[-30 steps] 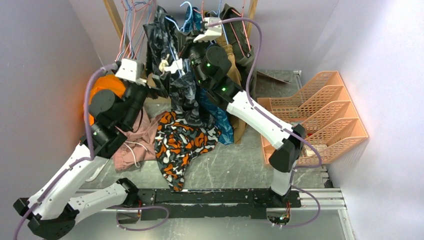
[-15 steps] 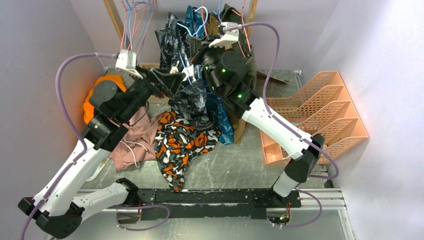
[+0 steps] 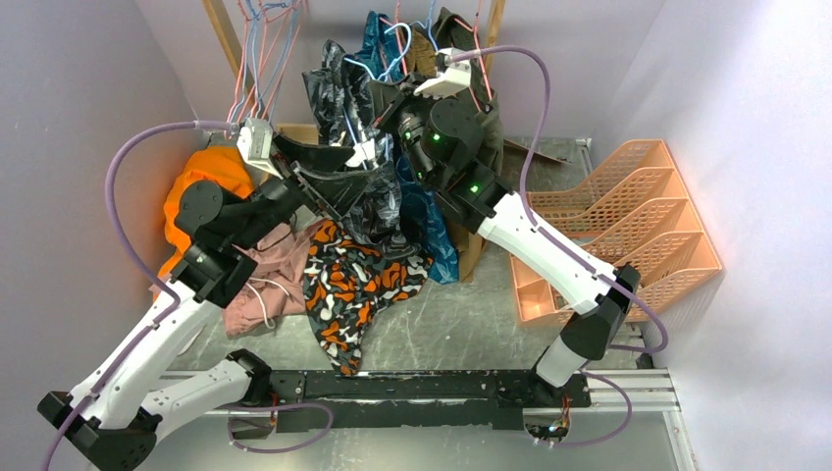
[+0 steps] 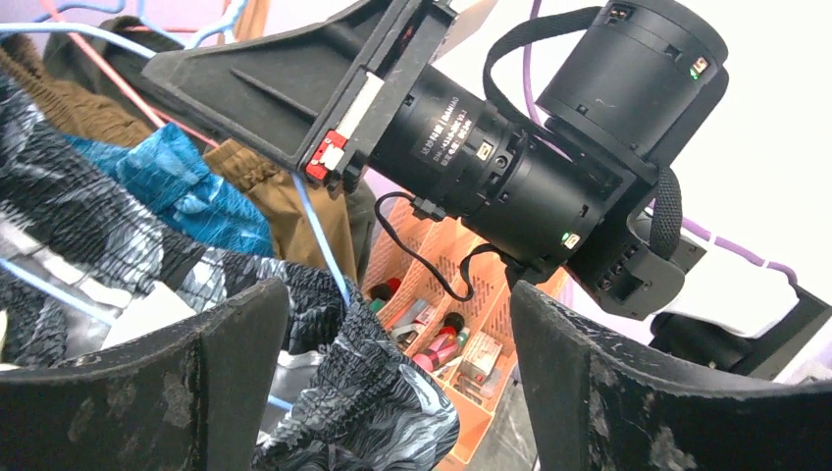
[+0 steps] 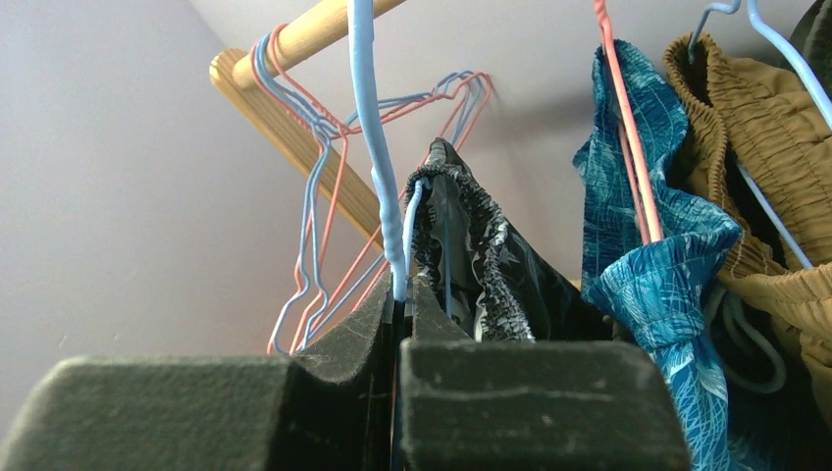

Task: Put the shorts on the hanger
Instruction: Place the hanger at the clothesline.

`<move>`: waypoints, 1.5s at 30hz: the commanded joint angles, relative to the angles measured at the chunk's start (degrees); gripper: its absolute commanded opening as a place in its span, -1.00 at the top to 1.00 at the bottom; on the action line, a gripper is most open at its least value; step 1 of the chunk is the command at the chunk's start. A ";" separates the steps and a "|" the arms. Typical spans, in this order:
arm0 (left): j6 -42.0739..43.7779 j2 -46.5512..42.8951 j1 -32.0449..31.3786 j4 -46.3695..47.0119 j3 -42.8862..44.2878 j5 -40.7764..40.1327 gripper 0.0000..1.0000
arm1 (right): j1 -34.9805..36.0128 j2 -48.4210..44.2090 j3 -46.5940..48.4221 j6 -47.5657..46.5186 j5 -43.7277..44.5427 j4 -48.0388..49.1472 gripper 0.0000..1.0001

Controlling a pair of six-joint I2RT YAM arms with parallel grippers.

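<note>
Draping over the light-blue hanger (image 5: 368, 128) near the wooden rail (image 5: 304, 34), the shorts (image 5: 481, 265) show dark charcoal cloth with grey-white streaks and a gathered waistband. The right gripper (image 5: 400, 314) is pinched closed on the hanger's wire, just beside the waistband. The left gripper (image 4: 392, 314) gapes wide, holding nothing, with the shorts' cloth showing between its fingers. Teal shorts (image 5: 648, 245) crowd close alongside.

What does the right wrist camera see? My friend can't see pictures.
The right end effector pinches the thin blue hanger, with the dark printed shorts hanging just behind. Teal shorts hang to the right.
</note>
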 commanded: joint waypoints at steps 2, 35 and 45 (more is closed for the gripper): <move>1.86 2.23 0.44 4.92 0.59 5.91 -0.68 | 0.16 -2.93 1.02 2.56 -0.58 2.05 1.00; 2.09 10.22 0.41 5.42 3.95 0.82 0.86 | 8.59 -0.95 0.20 -10.64 7.67 7.56 1.00; 0.40 8.06 0.41 6.67 3.29 -2.31 0.86 | 9.42 -1.09 0.43 -11.87 6.62 6.88 0.61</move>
